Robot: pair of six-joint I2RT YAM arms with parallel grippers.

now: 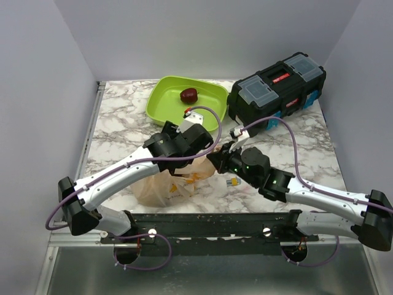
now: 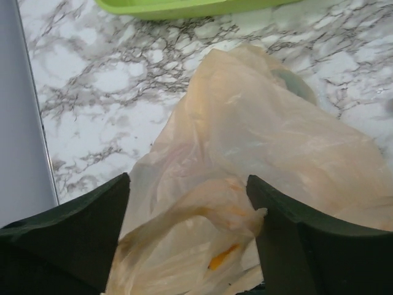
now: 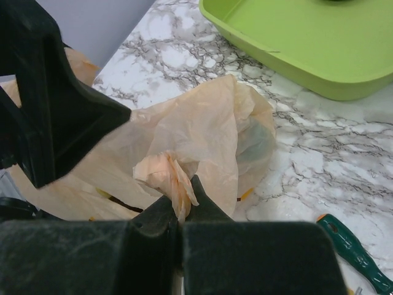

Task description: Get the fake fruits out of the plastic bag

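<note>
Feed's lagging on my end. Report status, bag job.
Right hand shut on plastic bag fold. Left hand open, straddling bag. One dark red fruit in green tray. Screwdriver beside bag, not blocking.

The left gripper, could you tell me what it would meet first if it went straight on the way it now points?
The plastic bag: its crinkled film lies directly ahead of the open left gripper, though depth is unclear.

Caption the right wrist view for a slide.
Right gripper pinches a bunched fold of the pale-orange plastic bag on the marble table, lime-green tray behind, green-handled screwdriver nearby.
</note>
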